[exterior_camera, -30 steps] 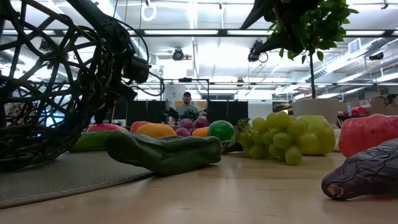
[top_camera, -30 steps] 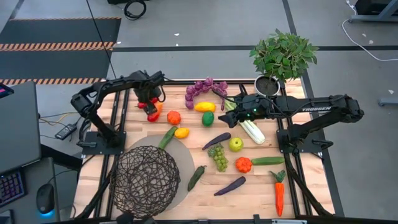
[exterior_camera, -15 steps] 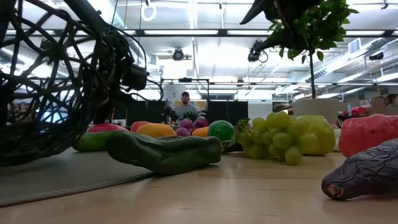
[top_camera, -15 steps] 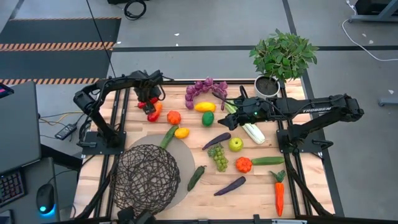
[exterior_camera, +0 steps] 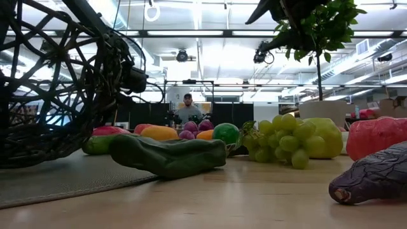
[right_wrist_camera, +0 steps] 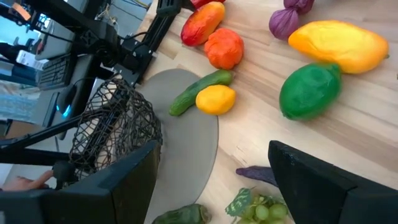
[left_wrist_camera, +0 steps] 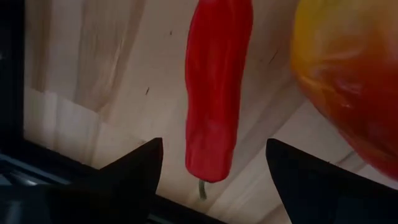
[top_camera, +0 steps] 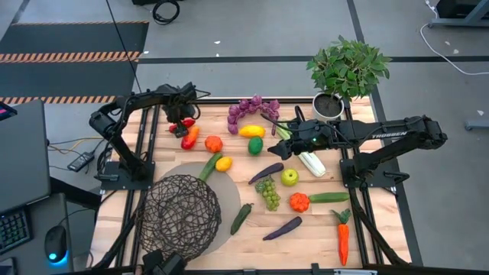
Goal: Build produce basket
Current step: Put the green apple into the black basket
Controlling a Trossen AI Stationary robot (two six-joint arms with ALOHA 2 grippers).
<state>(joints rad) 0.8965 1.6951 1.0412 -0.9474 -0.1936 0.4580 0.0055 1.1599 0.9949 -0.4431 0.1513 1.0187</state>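
Note:
The dark wire basket (top_camera: 178,218) stands on a round grey mat (top_camera: 223,189) at the near left and also shows in the low view (exterior_camera: 57,95). Toy produce lies spread over the wooden table. My left gripper (top_camera: 183,113) is open at the far left. In the left wrist view (left_wrist_camera: 213,148) its fingers stand on either side of a red chili (left_wrist_camera: 214,93) without touching it, and the chili lies flat on the table beside an orange-red pepper (left_wrist_camera: 348,74). My right gripper (top_camera: 286,134) is open and empty over the leafy end of the celery (top_camera: 309,160). The right wrist view (right_wrist_camera: 212,149) shows nothing between its fingers.
Purple onions (top_camera: 248,107), a yellow fruit (top_camera: 252,131), a green fruit (top_camera: 255,145), a tomato (top_camera: 213,143), a lemon (top_camera: 223,163), green grapes (top_camera: 268,192), an apple (top_camera: 289,177) and a carrot (top_camera: 343,237) lie between the arms. A potted plant (top_camera: 348,69) stands at the far right.
My left gripper has drawn back toward the table's far edge, away from the orange-red pepper and along the red chili. The basket has rocked a little on its mat.

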